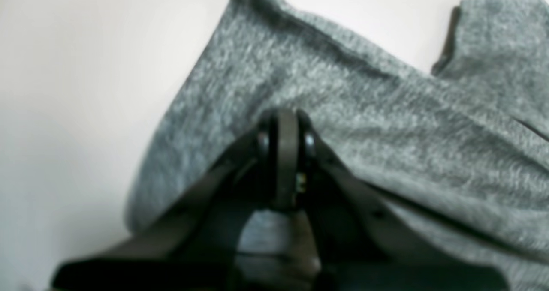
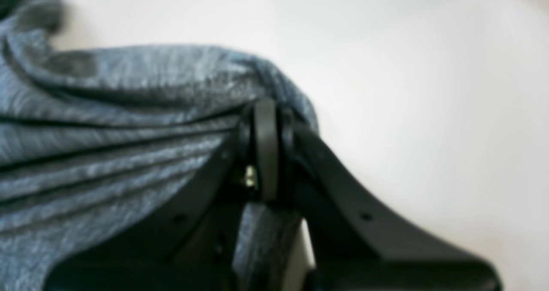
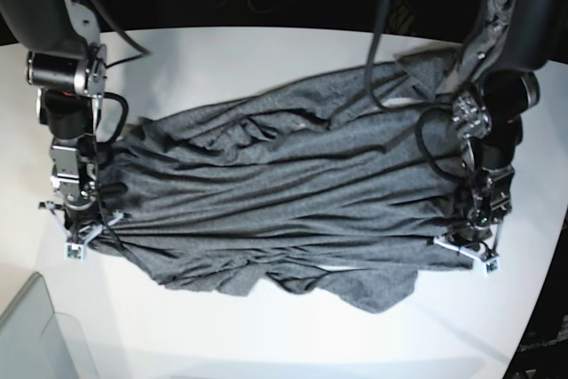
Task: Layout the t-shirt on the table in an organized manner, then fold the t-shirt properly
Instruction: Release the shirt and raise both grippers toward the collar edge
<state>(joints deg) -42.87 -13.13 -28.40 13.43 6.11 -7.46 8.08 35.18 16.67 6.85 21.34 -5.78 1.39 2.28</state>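
Both arms stretch the t-shirt point(image 3: 284, 193) sideways across the counter point(image 3: 222, 51), likely to pull it flat: the left fingers point(image 1: 285, 154) and right fingers point(image 2: 266, 149) are each pinching cloth at opposite ends. It lies rumpled mid-counter, with bare room all round except a bin corner point(image 3: 40, 335).

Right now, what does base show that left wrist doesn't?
Only base: the whole t-shirt stretched in long creases between both arms, the right gripper shut on its other end, and a translucent bin corner. Only left wrist: close-up of the left gripper shut on a fold, with a sleeve behind. Both: grey shirt on the white table.
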